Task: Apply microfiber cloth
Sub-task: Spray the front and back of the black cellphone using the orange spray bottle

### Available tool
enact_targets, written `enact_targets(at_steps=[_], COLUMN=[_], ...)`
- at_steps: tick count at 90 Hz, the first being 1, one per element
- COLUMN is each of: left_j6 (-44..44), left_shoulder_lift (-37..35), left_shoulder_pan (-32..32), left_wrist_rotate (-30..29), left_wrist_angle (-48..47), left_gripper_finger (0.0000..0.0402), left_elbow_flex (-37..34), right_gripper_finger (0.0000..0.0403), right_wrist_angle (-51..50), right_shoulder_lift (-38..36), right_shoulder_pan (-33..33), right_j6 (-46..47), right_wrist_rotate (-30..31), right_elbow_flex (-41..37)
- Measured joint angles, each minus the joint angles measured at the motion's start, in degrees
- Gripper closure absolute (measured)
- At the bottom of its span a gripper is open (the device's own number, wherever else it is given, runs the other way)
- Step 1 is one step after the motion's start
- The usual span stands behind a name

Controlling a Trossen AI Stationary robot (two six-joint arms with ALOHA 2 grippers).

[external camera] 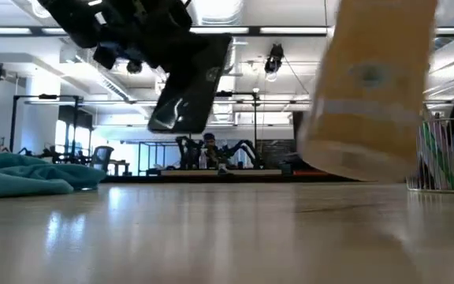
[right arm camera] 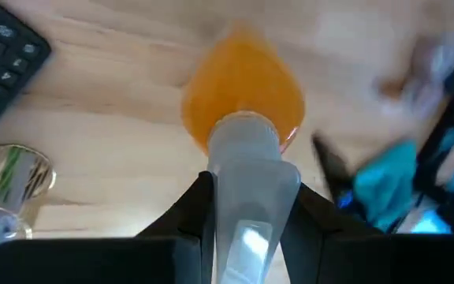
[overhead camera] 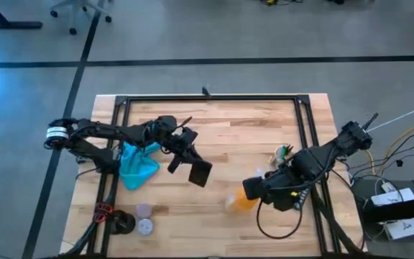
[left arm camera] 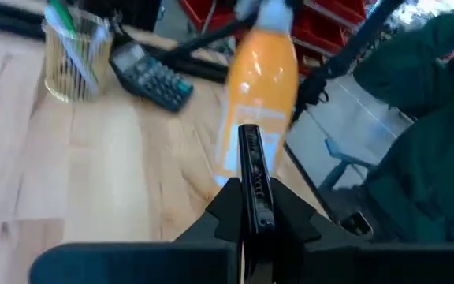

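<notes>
The turquoise microfiber cloth (overhead camera: 139, 165) lies crumpled on the wooden table at the left, also visible in the low view (external camera: 30, 177), and no gripper touches it. Just right of it, my left gripper (overhead camera: 182, 147) is shut on a black phone (overhead camera: 198, 171), which hangs above the table (external camera: 191, 83). Right of centre, my right gripper (overhead camera: 259, 188) is shut on an orange spray bottle (overhead camera: 241, 201). The bottle looms large and blurred in the low view (external camera: 369, 87). My left gripper pinches the phone by its upper end (left arm camera: 252, 207), one finger on each flat face, so the phone shows edge-on between the fingers. The phone hangs tilted below the gripper, lifted clear of the table. My right gripper pinches the bottle's pale grey neck, just below the spray head (right arm camera: 247, 170), between its two fingers, slanting down from the table's right. The orange body (right arm camera: 243, 87) reaches away below the fingers, tilted. Whether its base touches the table cannot be told.
A wire cup with pens (overhead camera: 284, 152) and a dark calculator (left arm camera: 148, 75) stand at the table's right. Two small round discs (overhead camera: 145, 219) and a black object (overhead camera: 124, 223) lie near the front left. Black frame rails (overhead camera: 207, 98) border the table's working area.
</notes>
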Motion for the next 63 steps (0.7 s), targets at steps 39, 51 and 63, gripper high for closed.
enact_targets(at_steps=[39,51,63], left_j6=[0.33,0.31,-0.07], left_shoulder_lift=[6.34,8.46,10.09], left_shoulder_pan=[0.15,0.19,0.19], left_wrist_rotate=[-2.94,-4.54,-4.60], left_wrist_angle=[-3.60,-3.64,-3.63], left_gripper_finger=[0.0390,0.0390,0.0390], left_elbow_flex=[8.60,10.10,11.44], right_gripper_finger=[0.0326,0.0326,0.0326], right_wrist_angle=[-5.70,-6.07,-5.65], right_shoulder_lift=[1.99,1.94,1.94], right_shoulder_pan=[-4.47,-6.25,-6.47], right_j6=[-26.98,-32.14,-33.67], right_wrist_rotate=[-1.45,-3.19,-2.98], right_elbow_flex=[0.31,0.31,0.60])
